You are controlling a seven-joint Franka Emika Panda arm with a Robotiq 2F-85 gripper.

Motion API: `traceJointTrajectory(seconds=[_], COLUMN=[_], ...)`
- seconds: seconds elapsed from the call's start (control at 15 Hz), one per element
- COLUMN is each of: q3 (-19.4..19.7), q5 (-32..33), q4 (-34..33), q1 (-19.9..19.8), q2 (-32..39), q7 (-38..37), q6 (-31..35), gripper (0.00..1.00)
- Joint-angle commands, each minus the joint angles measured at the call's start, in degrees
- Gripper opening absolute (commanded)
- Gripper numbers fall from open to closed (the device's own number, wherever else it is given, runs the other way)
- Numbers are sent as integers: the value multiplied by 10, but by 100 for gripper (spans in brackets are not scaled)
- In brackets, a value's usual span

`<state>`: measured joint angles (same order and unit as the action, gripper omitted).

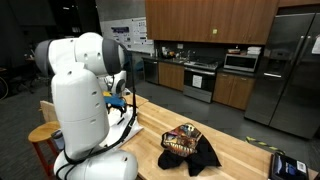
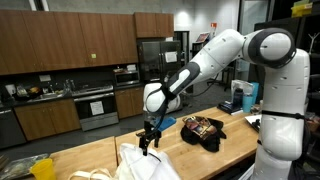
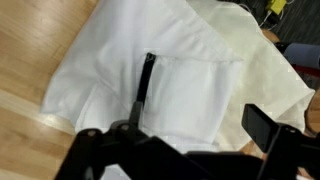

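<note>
My gripper (image 2: 148, 140) hangs well above a white cloth (image 2: 140, 162) lying crumpled at the end of the wooden table (image 2: 90, 158). In the wrist view the white cloth (image 3: 180, 70) fills most of the frame, and a thin black strip (image 3: 146, 85) lies on it. The gripper (image 3: 180, 135) is open, its fingers wide apart over the cloth with nothing between them. In an exterior view the gripper (image 1: 120, 98) is partly hidden behind the arm's white body, and the cloth (image 1: 128, 125) lies below it.
A dark patterned bundle (image 1: 187, 145) lies farther along the table and also shows in an exterior view (image 2: 202, 129). A blue box (image 1: 291, 165) sits at the table's far end. Kitchen cabinets, an oven and a fridge (image 1: 290, 70) stand behind.
</note>
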<state>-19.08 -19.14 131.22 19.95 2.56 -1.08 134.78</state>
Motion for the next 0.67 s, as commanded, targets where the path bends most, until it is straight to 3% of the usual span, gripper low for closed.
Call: traceJointTrajectory(seconds=[0.0,0.27,0.6], q3=[2,7,1], q5=[43,87,104], q4=[-50,-58,-78], q1=[-2,-1,5], q2=[70,88,106], q7=[-33,-39,-27], q6=[-69,-112,-71], gripper=[100,100,100])
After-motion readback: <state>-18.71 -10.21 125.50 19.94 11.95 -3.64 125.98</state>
